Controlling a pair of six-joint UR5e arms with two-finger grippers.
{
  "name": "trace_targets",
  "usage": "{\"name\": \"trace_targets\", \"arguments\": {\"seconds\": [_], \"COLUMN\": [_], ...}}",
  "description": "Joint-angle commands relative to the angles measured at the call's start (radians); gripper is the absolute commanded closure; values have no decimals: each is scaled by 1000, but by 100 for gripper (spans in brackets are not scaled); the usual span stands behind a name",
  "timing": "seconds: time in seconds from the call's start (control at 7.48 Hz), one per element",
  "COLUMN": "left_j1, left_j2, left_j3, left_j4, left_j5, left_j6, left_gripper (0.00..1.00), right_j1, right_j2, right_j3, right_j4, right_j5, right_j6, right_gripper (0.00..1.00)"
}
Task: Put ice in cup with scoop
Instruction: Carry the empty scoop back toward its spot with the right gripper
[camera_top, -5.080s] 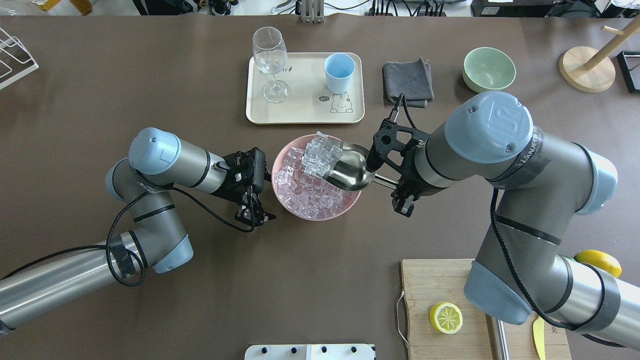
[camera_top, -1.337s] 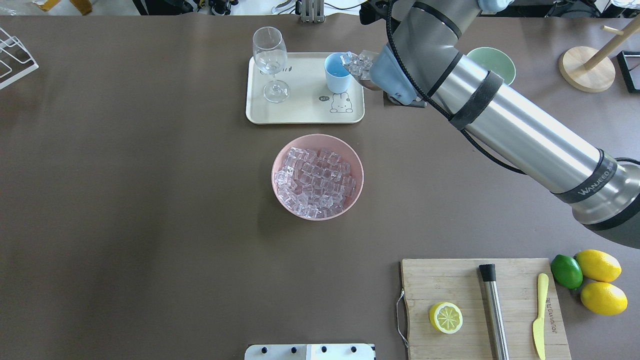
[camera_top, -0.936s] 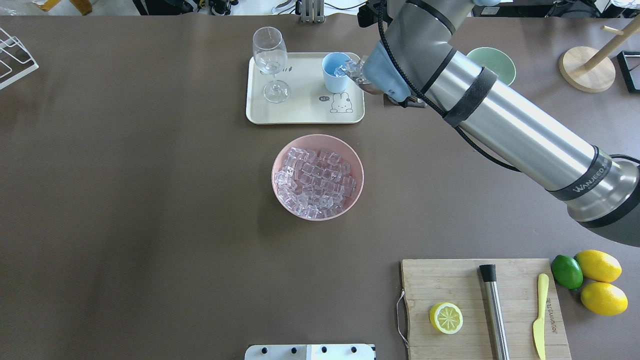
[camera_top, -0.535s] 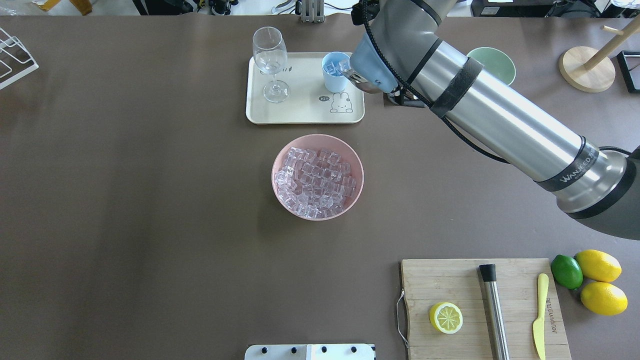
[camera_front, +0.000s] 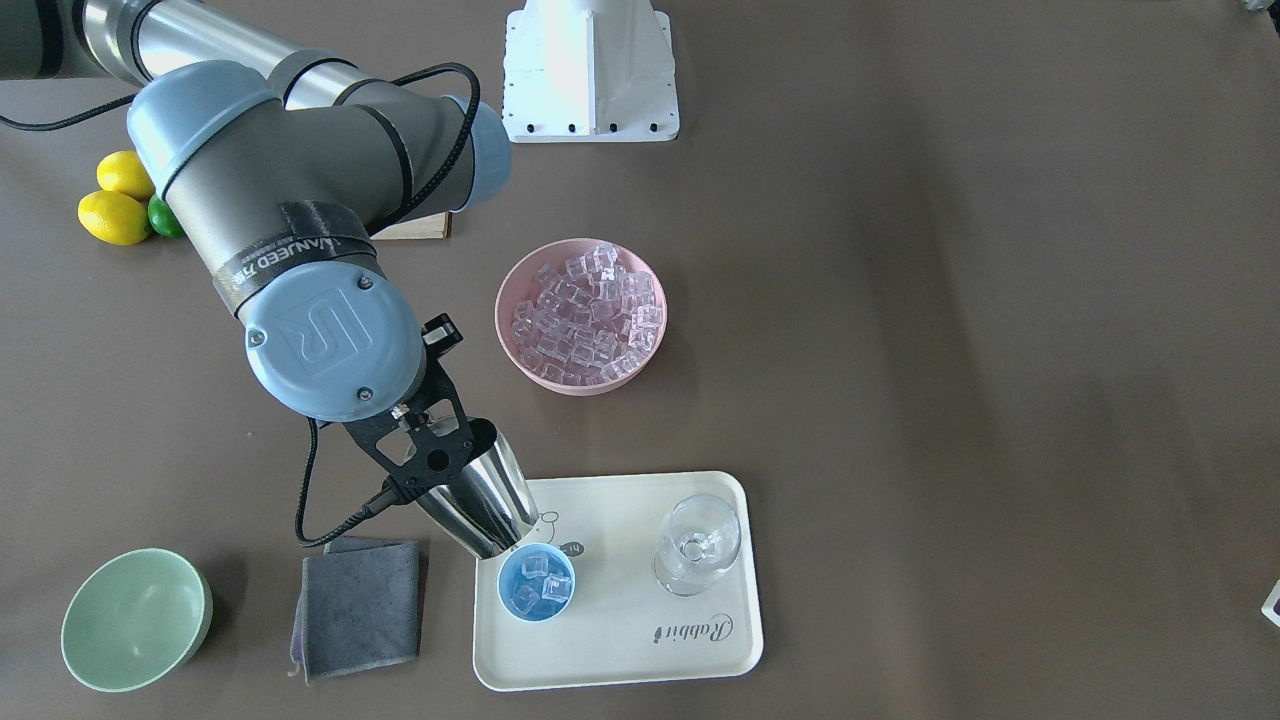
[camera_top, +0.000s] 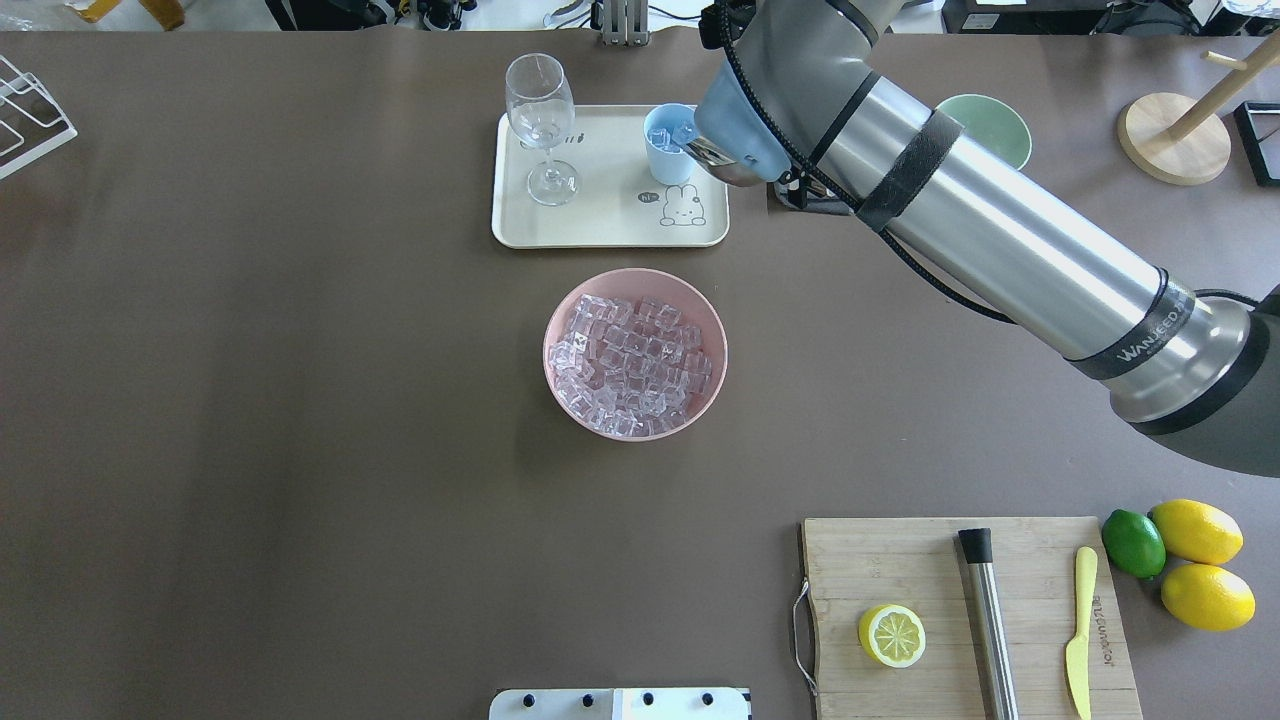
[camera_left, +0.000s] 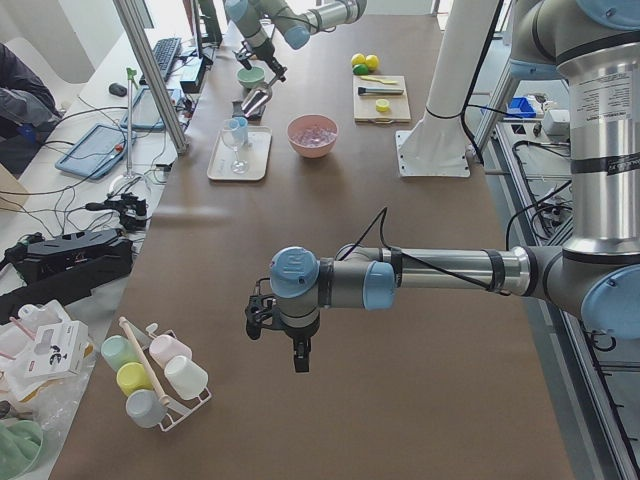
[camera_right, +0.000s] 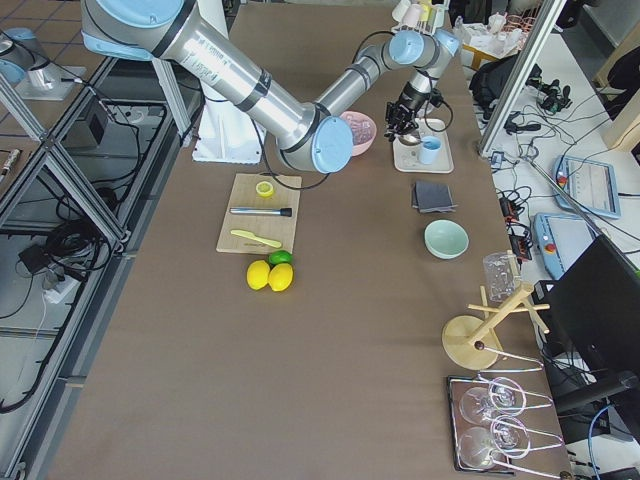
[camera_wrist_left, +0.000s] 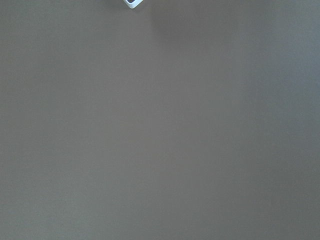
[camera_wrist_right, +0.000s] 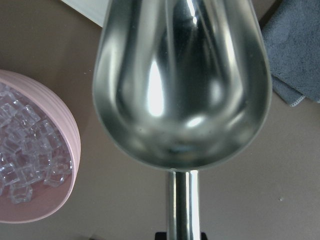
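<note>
Brown table (camera_top: 300, 400), cream tray (camera_front: 640, 660) as reference. Cup (camera_top: 666, 168) on the tray corner nearest the grey cloth (camera_front: 360, 600), ice (camera_front: 541, 586) cubes inside; scoop (camera_front: 480, 500) tipped mouth-down at its rim, trough bare, handle clamped in right gripper (camera_wrist_right: 183, 236). Left gripper (camera_left: 300, 355) well away from tray; finger spacing unreadable.

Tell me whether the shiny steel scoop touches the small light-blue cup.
Cannot tell. Front-facing view: the scoop overlaps the cup, with neither gap nor contact plain; overhead, the arm covers it.
</note>
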Motion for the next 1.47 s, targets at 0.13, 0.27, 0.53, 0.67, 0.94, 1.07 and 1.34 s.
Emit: {"name": "trace_targets", "arguments": {"seconds": [0.13,0.27,0.53,0.67,0.94,1.07,1.34], "left_j1": [-2,2,-1,-3,-5,-5,-5], "left_j2": [0,-2,-8,-6,-3,-3,0], "left_j3": [25,32,35,30,33,33,36], "left_j4": [-1,-2,2,4,2,2,4], "left_j5": [4,4,-4,-10,-39,-41,-42], "left_j6": [-2,-2,-5,-9,-14,-14,-14], "left_gripper": [2,2,2,1,2,1,2], "right_j1": [85,105,166,198,228,228,223], "right_j2": [-117,-220,-428,-552,-685,-758,-1005], "right_j3": [181,320,538,621,657,683,689], "right_j4": [0,-19,-11,19,150,203,622], "right_j5": [26,31,22,25,27,42,80], "right_j6": [10,16,53,61,215,323,584], "right_gripper": [100,100,100,100,100,100,100]}}
